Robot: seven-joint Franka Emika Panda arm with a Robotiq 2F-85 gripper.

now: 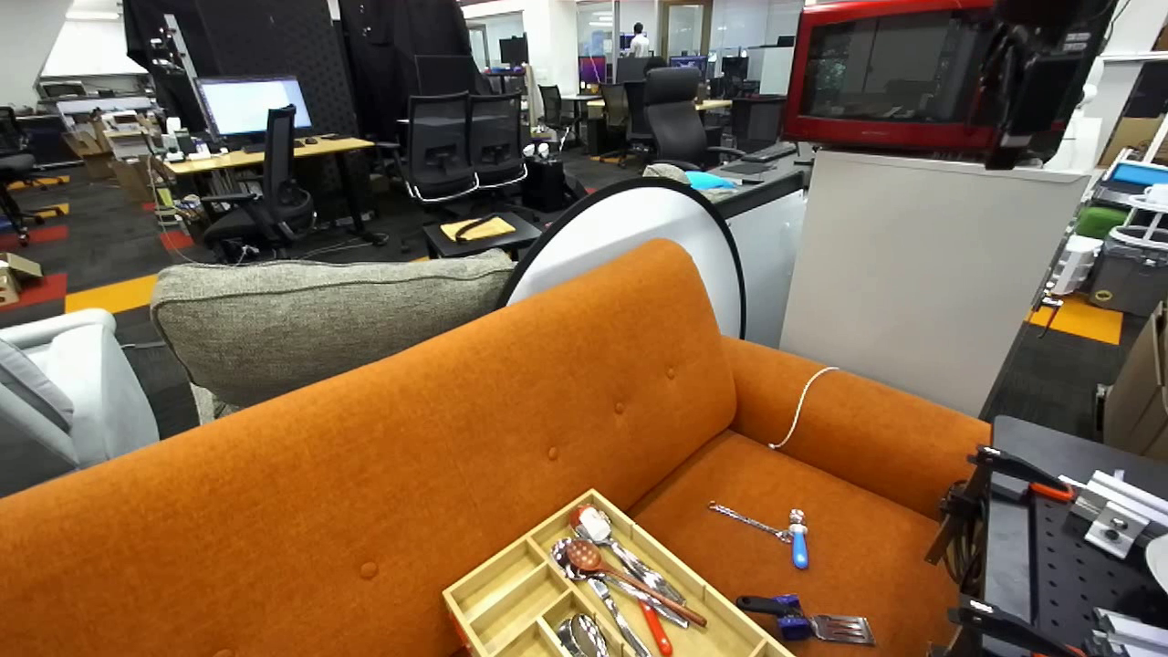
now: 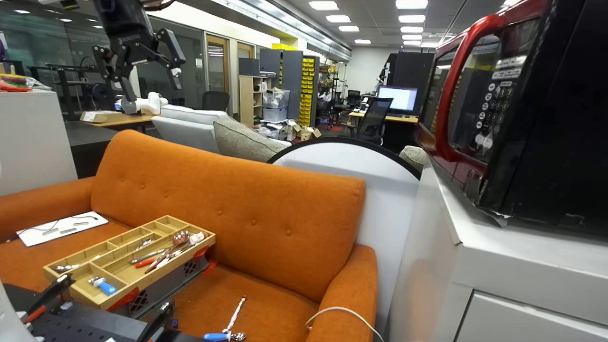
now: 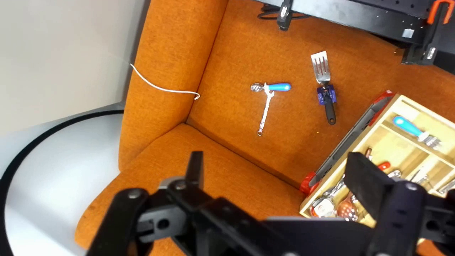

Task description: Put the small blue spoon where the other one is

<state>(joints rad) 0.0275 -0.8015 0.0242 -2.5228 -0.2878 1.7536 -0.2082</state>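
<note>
Claw (image 3: 275,166), jaws wide apart and empty; well below, past them in the wrist view, the small blue spoon (image 3: 278,87) lies on an orange sofa (image 3: 227,124), lengthwise roughly along the jaws' spread, likely needing a turned grip.

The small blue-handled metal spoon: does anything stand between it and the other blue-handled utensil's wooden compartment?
Yes: between spoon and compartment, a black-handled slotted metal spatula lies on the orange seat, then comes the wooden tray wall.

Upper centre in my wrist view, the small slim spoon (image 3: 278,87) is bright blue and silvery. My two-fingered gripper (image 3: 275,165) is mostly black.
</note>
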